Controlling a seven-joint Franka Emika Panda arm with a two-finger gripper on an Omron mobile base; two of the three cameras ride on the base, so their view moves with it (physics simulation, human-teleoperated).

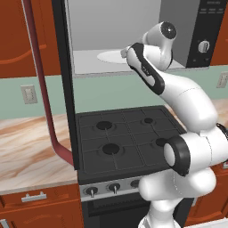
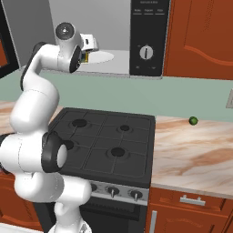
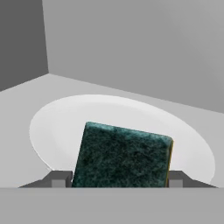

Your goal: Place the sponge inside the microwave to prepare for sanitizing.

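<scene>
The sponge (image 3: 124, 156) sits between the two dark fingertips (image 3: 59, 179) of the hand (image 3: 117, 180), green scrub face turned to the hand camera and a thin yellow edge showing down its right side. The hand is closed onto it from both sides, a fingertip pressed against each end. Behind and under the sponge lies the white round plate (image 3: 57, 127), on the grey floor of the microwave (image 3: 131, 43), with the grey back and side walls rising beyond. Whether the sponge touches the plate or is held just above it, I cannot tell.

From the right base view the arm (image 2: 38, 98) reaches up and into the open microwave (image 2: 148, 38), and a sliver of yellow shows at the hand (image 2: 85, 54), over the near left part of the plate (image 2: 102, 57). The black control panel with its white knob (image 2: 146, 52) stands to the right of the opening.

From the left base view the microwave door (image 1: 64, 80) hangs wide open to the left, its dark red handle bar (image 1: 44, 93) running down the outer edge. The arm's wrist hides the hand here, with the plate (image 1: 109, 56) showing just to its left.

Below is the black stove (image 2: 109, 141) with four burners and a row of knobs along its front. A marbled table (image 2: 195, 145) runs on either side, and a small green ball (image 2: 193, 120) rests on it to the right of the stove, well apart from the microwave. Red-brown cabinets (image 2: 200, 36) flank the microwave.
</scene>
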